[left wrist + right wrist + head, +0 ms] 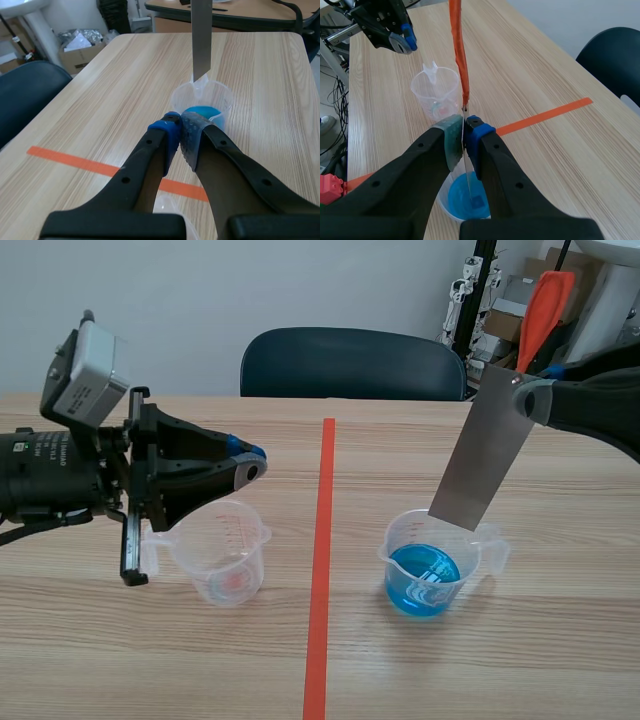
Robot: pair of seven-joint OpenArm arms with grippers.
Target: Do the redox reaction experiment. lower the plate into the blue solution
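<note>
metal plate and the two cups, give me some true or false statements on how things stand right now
1. The right claw is shut on the metal plate. True.
2. The plate's lower edge is dipped in the blue solution. False: it sits at the rim of the right cup, above the liquid.
3. The left claw grips the left cup. False: it is shut on nothing, and that cup stands free on the table.
4. The two cups stand on opposite sides of the tape line. True.
</note>
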